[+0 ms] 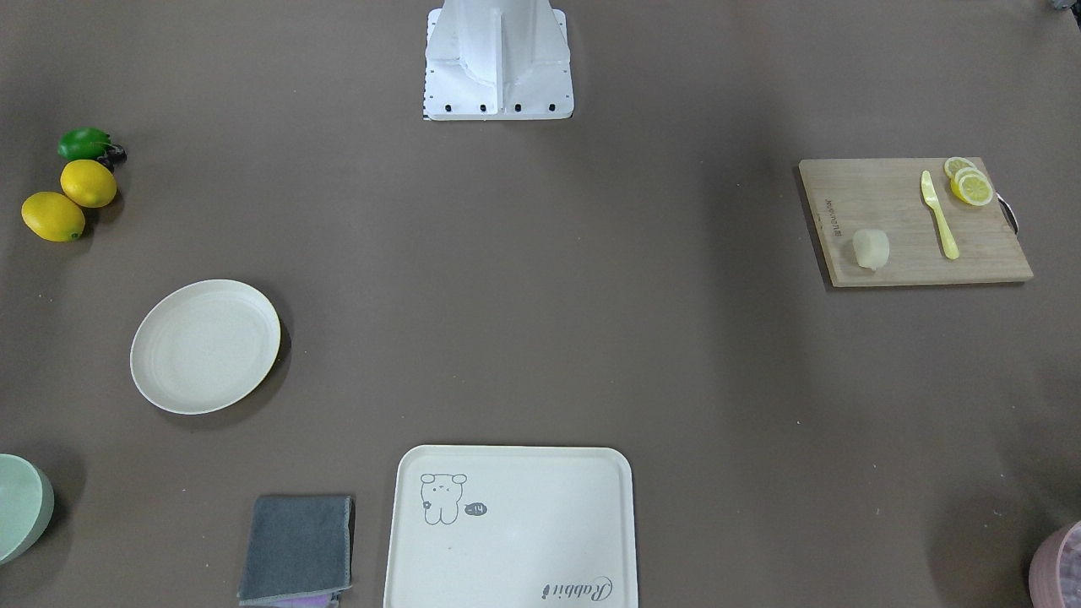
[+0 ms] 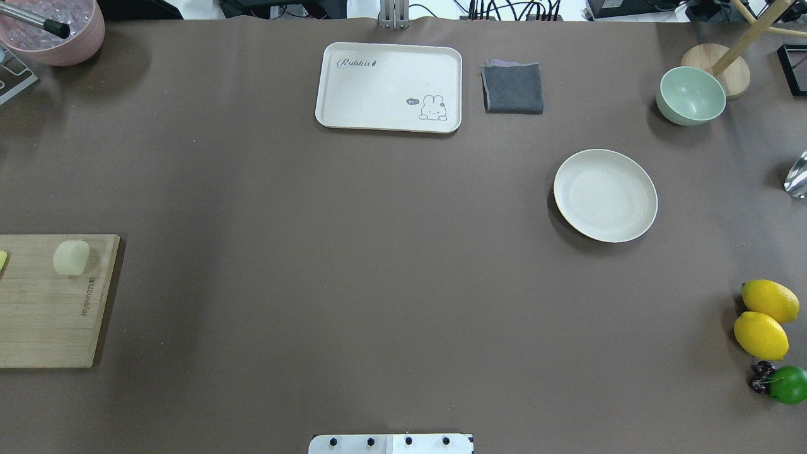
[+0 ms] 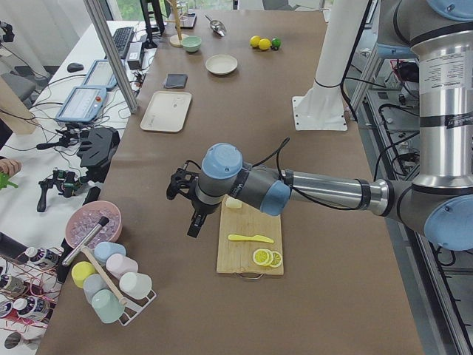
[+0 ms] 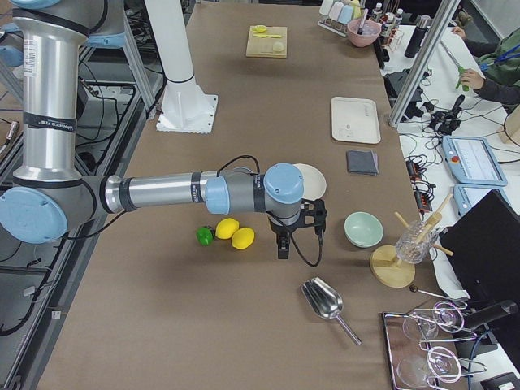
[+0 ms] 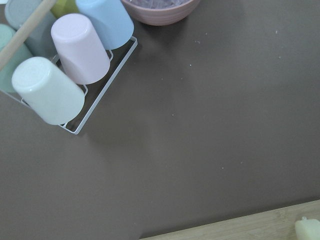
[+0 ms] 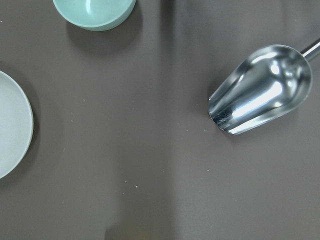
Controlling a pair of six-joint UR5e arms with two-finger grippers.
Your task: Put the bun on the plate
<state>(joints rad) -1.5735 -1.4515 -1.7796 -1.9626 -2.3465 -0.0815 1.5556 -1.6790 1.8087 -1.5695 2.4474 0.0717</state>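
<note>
A brown matte covering is lying flat over the whole tabletop [image 2: 403, 284], reaching every edge. Even light is falling from above, leaving soft, broad shadows across it. Beyond the tabletop's far edge a white side bench [image 3: 46, 81] is running alongside, carrying blue-cased tablets [image 4: 467, 158], a keyboard [image 3: 122, 37] and tangles of black cables [image 2: 498, 9]. An aluminium post [image 3: 111, 55] is rising at a slant from that edge. Behind the bench, what may be a window [image 3: 127, 6] is showing green, though the view there is too small to be sure. On the opposite side, grey floor [image 3: 452, 314] is showing beside the tabletop's edge.
</note>
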